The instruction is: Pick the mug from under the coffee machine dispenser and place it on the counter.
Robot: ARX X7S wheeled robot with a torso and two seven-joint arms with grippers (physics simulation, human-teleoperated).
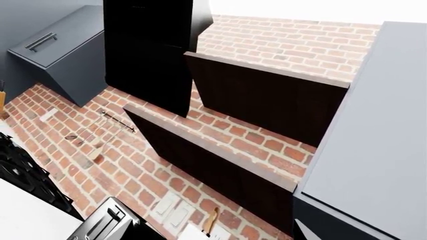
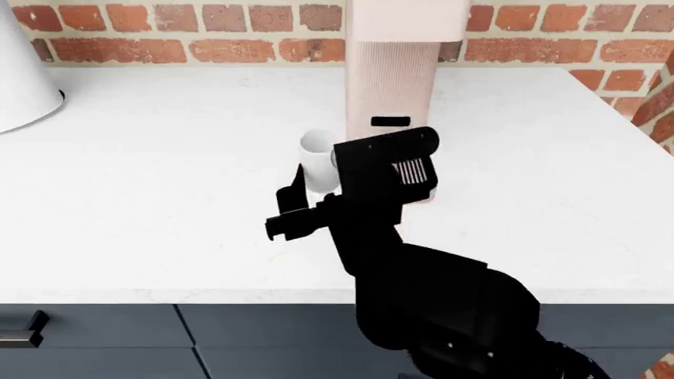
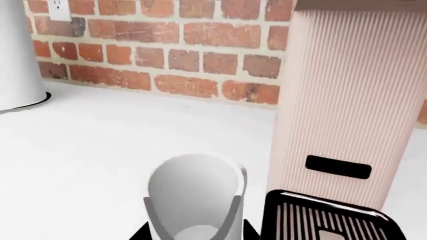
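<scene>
The white mug [image 2: 316,160] stands just left of the pale pink coffee machine dispenser [image 2: 392,87], over the white counter [image 2: 158,205]. My right gripper [image 2: 316,180] holds it, with a black finger on each side. In the right wrist view the mug [image 3: 197,195] fills the near centre, my right gripper [image 3: 197,232] flanks its sides, and the black slotted drip tray [image 3: 327,220] lies beside it, empty, at the foot of the machine [image 3: 347,100]. I cannot tell whether the mug touches the counter [image 3: 87,145]. My left gripper is out of view.
A large white cone-shaped object [image 2: 21,71] stands at the counter's far left by the brick wall [image 2: 189,31]. Dark drawers [image 2: 158,339] lie below the counter. The left wrist view shows dark wall shelves [image 1: 267,95], a range hood [image 1: 67,50] and a toaster [image 1: 107,222].
</scene>
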